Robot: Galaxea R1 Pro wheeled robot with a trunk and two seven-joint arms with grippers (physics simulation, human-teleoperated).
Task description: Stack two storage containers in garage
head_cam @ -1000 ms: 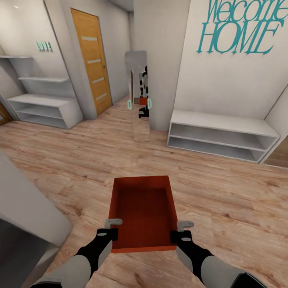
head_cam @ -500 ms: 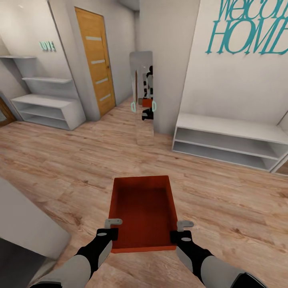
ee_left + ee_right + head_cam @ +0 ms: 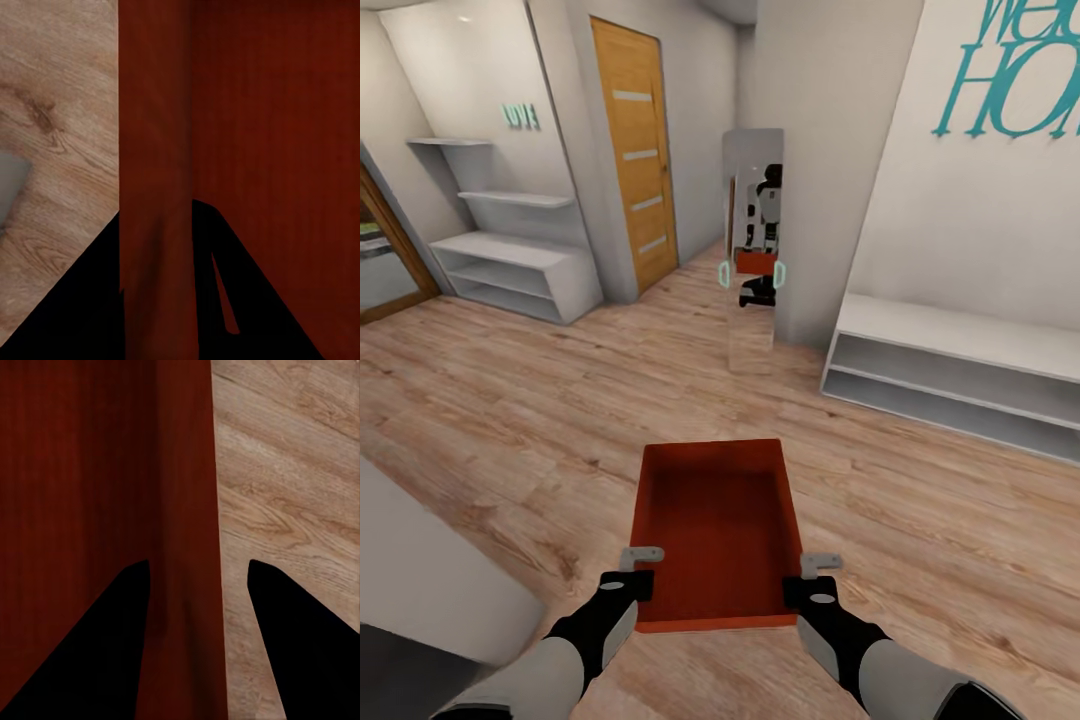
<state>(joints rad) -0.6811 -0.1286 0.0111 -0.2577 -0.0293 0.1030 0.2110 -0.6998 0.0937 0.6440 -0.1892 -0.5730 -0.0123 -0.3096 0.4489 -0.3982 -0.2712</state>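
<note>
One orange-red storage container, open-topped and empty, hangs level in front of me above the light wood-plank floor. My left gripper is shut on its left wall and my right gripper is open around its right wall, both near the end closest to me. In the left wrist view the thin red wall runs between the black fingers of the left gripper. The right wrist view shows the other wall between the open fingers of the right gripper, with floor showing between the wall and the right finger. The garage is out of view.
An orange wooden door stands shut at the back left. Beside it is a tall mirror reflecting me. A low white shelf bench lines the right wall, white shelving the left. A white block sits close at my lower left.
The whole view has swung left, so door, mirror and bench have slid right in the picture. The container and both grippers keep their place in front of me.
</note>
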